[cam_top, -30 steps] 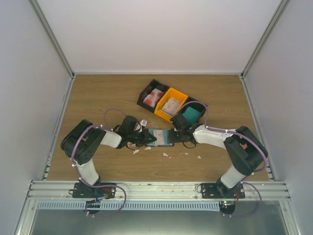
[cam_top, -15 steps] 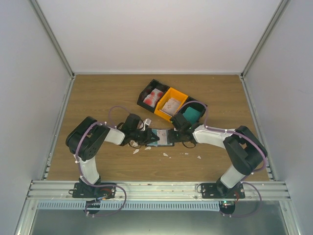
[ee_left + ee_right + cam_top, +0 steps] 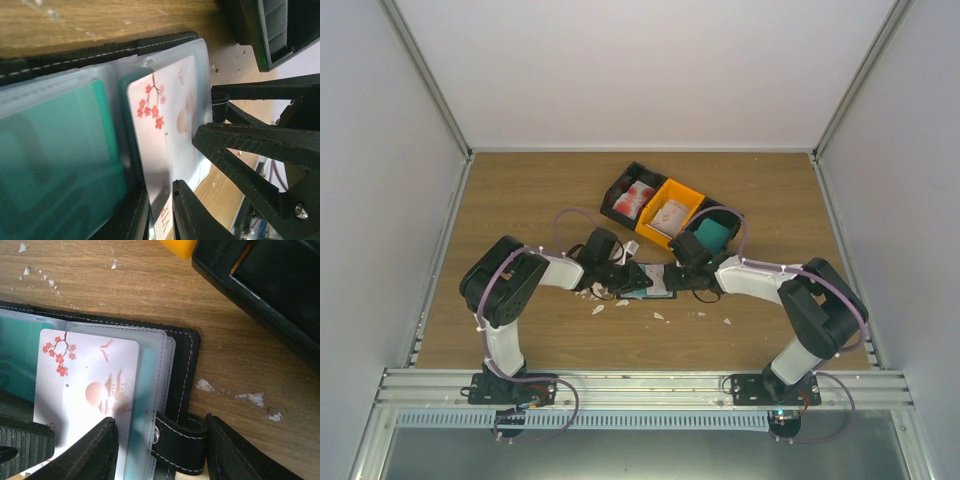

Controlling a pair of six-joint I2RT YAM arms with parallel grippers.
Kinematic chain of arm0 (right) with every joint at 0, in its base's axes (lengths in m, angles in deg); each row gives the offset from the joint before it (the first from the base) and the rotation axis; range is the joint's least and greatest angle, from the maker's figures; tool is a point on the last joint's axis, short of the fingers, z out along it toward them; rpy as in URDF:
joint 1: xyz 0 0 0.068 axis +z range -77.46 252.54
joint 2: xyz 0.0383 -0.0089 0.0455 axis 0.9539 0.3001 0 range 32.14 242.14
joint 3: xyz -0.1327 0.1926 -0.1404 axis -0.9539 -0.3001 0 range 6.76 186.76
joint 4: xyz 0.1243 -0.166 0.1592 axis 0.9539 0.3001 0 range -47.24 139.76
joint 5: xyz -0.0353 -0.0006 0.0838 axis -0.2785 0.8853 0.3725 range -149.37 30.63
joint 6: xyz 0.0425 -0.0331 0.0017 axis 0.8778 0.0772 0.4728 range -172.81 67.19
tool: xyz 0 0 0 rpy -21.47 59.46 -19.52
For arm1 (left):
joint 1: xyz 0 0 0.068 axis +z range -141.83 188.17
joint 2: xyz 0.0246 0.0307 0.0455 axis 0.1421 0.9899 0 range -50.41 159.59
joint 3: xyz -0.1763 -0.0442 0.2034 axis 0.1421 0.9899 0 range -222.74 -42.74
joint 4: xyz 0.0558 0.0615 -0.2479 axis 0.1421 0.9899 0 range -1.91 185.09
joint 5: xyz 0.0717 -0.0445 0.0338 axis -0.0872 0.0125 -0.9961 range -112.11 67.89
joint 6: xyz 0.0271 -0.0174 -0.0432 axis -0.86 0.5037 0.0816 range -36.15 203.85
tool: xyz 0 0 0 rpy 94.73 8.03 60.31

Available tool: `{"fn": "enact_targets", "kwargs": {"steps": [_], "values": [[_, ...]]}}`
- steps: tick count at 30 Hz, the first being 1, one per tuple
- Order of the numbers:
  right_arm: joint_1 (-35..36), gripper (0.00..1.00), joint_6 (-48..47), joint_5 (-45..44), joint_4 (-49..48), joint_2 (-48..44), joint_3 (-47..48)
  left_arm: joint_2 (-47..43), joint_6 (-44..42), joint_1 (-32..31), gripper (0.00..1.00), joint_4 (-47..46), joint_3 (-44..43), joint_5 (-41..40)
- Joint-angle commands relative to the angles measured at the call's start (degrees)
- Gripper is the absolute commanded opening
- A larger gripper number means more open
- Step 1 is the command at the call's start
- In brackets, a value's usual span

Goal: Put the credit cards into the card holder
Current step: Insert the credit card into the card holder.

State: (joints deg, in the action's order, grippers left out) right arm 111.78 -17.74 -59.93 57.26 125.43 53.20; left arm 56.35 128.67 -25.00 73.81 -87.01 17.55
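The black card holder (image 3: 655,283) lies open on the table between both grippers, clear sleeves up. In the left wrist view a teal card (image 3: 55,150) sits in one sleeve. A pale pinkish-white card (image 3: 167,130) with red blossoms lies partly in the neighbouring sleeve. My left gripper (image 3: 185,159) is at that card's outer end, jaws a little apart, the lower fingertip against the card. My right gripper (image 3: 162,450) is open, straddling the holder's strap tab (image 3: 182,440) at its right edge. The same card shows in the right wrist view (image 3: 85,385).
Three joined bins stand behind the holder: black with red-and-white cards (image 3: 633,198), orange with pale cards (image 3: 670,215), black with teal cards (image 3: 712,235). White scraps (image 3: 660,315) lie on the wood in front. The black bin's wall (image 3: 270,285) is close to my right gripper.
My left gripper has moved right, toward the holder, and the pale card has gone further over the sleeves. The right gripper has stayed at the holder's right edge.
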Motion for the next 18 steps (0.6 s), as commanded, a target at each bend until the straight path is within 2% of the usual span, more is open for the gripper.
{"fn": "enact_targets", "kwargs": {"steps": [1, 6, 11, 18], "values": [[0.56, 0.49, 1.78, 0.65, -0.86, -3.15, -1.72, -1.18, -3.91, -2.23, 0.2, 4.57, -0.49, -5.03], [0.49, 0.48, 1.71, 0.65, 0.01, -5.14, -1.35, -5.49, -6.13, -2.25, 0.22, 8.24, 0.06, -8.31], [0.38, 0.47, 2.0, 0.65, 0.99, -4.34, -1.04, -5.85, -7.42, -2.25, 0.23, 10.62, -0.68, -10.37], [0.31, 0.47, 1.57, 0.94, 0.79, -2.48, -1.08, -3.76, -8.98, -2.75, 0.23, 10.5, -1.78, -8.18]]}}
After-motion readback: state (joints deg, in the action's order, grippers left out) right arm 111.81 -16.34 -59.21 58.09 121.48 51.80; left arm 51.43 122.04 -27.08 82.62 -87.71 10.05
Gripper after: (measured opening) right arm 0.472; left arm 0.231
